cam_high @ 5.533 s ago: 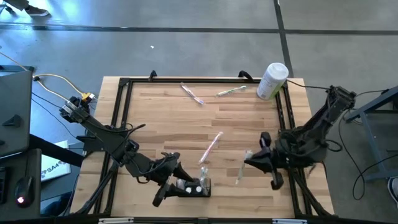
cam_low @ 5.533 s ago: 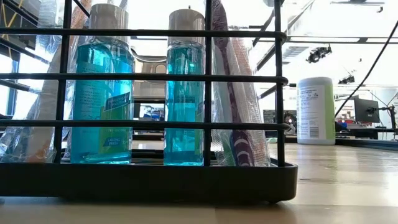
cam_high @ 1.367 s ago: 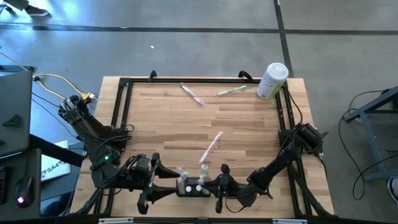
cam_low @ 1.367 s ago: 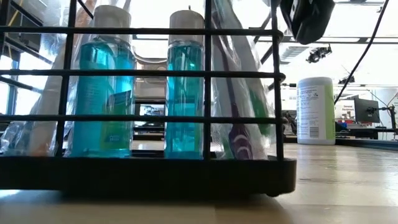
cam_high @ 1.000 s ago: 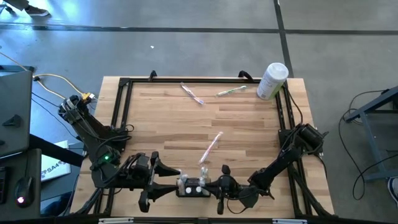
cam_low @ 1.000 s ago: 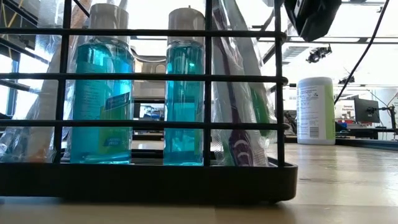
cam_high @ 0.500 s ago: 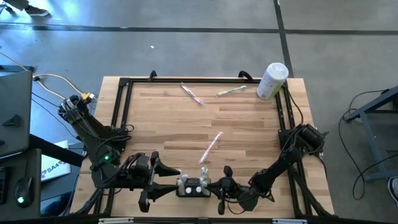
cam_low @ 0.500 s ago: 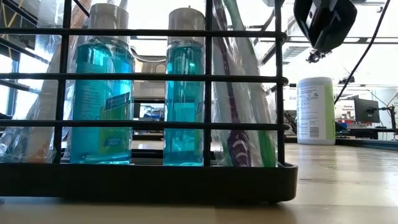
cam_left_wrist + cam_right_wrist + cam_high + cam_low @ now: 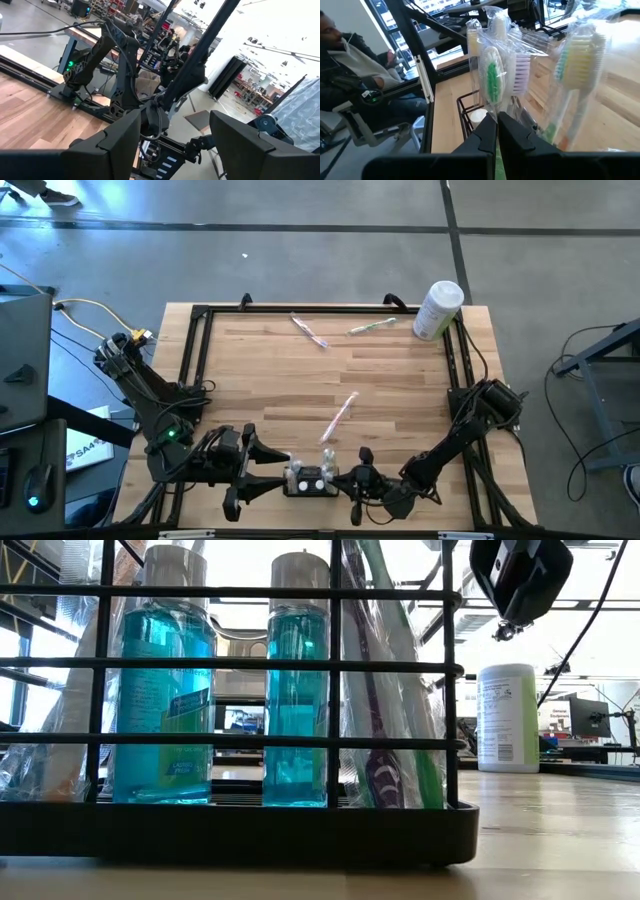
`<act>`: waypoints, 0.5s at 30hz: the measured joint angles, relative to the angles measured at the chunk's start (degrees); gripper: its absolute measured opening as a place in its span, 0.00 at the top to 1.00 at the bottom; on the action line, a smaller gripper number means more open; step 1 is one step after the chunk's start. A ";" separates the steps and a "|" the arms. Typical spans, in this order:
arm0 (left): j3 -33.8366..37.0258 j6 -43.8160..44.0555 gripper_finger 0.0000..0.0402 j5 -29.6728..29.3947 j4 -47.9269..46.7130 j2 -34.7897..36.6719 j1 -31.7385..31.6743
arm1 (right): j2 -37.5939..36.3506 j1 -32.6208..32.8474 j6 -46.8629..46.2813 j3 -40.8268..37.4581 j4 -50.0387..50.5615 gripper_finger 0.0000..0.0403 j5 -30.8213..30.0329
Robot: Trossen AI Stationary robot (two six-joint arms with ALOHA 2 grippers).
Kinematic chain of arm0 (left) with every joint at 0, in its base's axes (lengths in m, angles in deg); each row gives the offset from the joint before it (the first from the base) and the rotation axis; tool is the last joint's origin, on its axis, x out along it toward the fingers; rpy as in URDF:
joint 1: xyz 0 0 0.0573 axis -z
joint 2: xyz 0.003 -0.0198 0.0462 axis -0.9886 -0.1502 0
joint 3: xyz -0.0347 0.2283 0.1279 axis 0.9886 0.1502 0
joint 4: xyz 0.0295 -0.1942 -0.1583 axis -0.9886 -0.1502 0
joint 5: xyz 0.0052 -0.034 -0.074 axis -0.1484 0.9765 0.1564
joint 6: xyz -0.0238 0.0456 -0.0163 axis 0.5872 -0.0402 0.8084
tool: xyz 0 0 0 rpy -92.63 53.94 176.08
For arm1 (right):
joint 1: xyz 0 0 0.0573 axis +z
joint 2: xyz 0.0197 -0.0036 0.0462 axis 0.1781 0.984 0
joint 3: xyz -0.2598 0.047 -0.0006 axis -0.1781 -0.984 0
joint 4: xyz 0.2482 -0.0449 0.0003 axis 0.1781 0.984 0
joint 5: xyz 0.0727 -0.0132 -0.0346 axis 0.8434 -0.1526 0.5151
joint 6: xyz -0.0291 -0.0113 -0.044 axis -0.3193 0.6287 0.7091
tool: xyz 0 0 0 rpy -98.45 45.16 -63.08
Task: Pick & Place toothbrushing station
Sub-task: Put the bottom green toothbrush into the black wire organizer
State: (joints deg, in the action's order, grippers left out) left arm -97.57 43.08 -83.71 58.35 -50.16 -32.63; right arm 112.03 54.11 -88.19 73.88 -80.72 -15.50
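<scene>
Partly hidden toothbrushing station (image 9: pixel 310 480) between spread left gripper (image 9: pixel 262 476) and right gripper (image 9: pixel 352 483), fingers nearly together.

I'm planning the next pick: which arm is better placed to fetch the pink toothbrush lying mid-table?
Probably the right. The right gripper sits at the toothbrushing station's right end, slightly nearer the pink toothbrush. The left gripper waits open at the station's left end, farther away.
</scene>
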 joint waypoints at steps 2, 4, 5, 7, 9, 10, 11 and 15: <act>0.00 -0.01 0.42 -0.01 0.01 0.00 0.00 | 0.00 -0.23 -0.48 -0.01 0.01 0.99 0.15; 0.00 0.00 0.42 0.00 0.10 0.00 0.00 | 0.00 -0.39 -0.58 -0.01 0.01 0.99 0.60; 0.00 0.00 0.42 0.00 0.11 0.00 0.00 | 0.00 -0.39 -0.58 0.01 0.01 0.99 0.75; 0.00 -0.02 0.42 0.00 0.11 0.00 0.00 | 0.00 -0.39 -0.58 0.01 0.02 0.99 0.76; 0.00 -0.02 0.42 -0.02 0.11 0.00 0.00 | 0.00 -0.39 -0.58 -0.01 0.01 0.99 0.80; 0.00 0.00 0.42 0.00 0.11 0.00 0.00 | 0.00 -0.39 -0.58 0.01 0.01 0.99 0.80; 0.00 -0.01 0.42 -0.01 0.11 0.00 0.00 | 0.00 -0.39 -0.58 0.01 0.01 0.99 0.80; 0.00 0.00 0.42 0.00 0.16 0.00 0.00 | 0.00 -0.41 -0.67 0.01 0.10 0.95 2.31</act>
State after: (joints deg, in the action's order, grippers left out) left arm -97.57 43.08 -83.71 58.51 -50.16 -32.63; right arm 112.03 53.70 -88.86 73.89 -80.62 -13.19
